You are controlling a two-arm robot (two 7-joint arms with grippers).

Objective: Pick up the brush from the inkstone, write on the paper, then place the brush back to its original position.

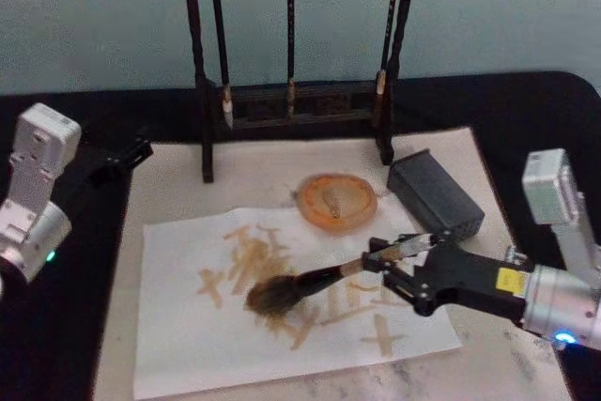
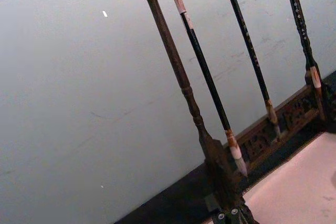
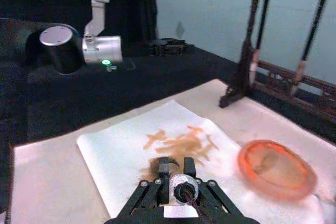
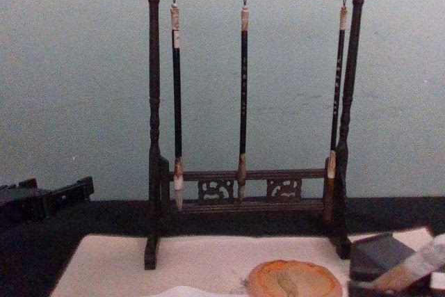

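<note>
Right gripper (image 1: 377,261) clamps the brush (image 1: 305,283) (bristles on paper (image 1: 188,349)); left gripper (image 1: 127,155) idles aside.

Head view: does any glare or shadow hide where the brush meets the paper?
Head view: even light, no glare; the brush in the right pincer meets the paper with its bristles unshadowed. Right wrist view: the pincer itself covers most of the brush. Chest view: dim foreground, handle at the lower right. Left pincer idle at far left.
</note>
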